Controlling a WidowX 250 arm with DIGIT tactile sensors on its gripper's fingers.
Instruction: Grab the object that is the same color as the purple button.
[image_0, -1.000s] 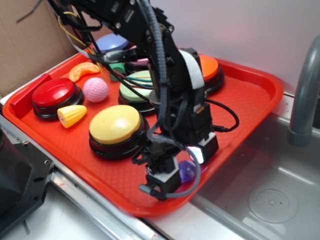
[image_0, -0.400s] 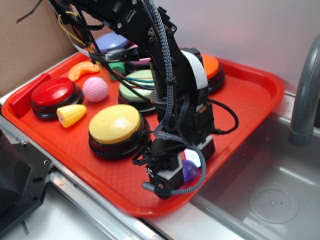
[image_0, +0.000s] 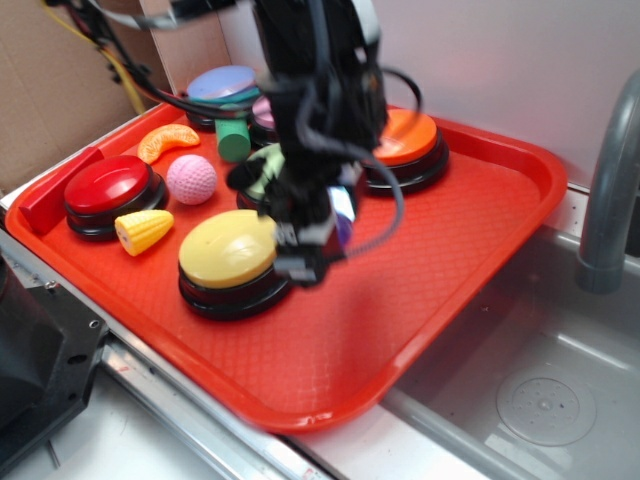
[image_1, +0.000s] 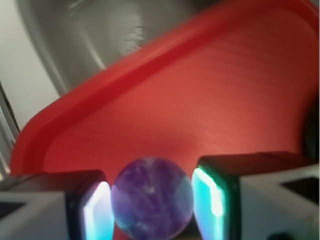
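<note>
The object, a small glossy dark purple ball (image_1: 152, 196), sits squeezed between my two lit fingers (image_1: 98, 210) in the wrist view. My gripper (image_1: 153, 200) is shut on it. In the exterior view my gripper (image_0: 328, 236) hangs above the red tray (image_0: 470, 230), just right of the yellow button (image_0: 229, 248), with the ball (image_0: 344, 224) showing as a purple spot in it. The purple button (image_0: 263, 110) is mostly hidden behind the arm at the back of the tray.
On the tray stand a red button (image_0: 105, 185), an orange button (image_0: 405, 140), a blue-topped button (image_0: 222, 84) and a partly hidden green button. A pink ball (image_0: 190, 179), toy corn (image_0: 143, 230), an orange slice (image_0: 166, 141) and a green cylinder (image_0: 232, 139) lie among them. A sink (image_0: 540, 390) lies right.
My gripper has risen from the tray's near right corner, carrying the purple ball up and toward the tray's middle. The ball no longer rests on the tray floor.
</note>
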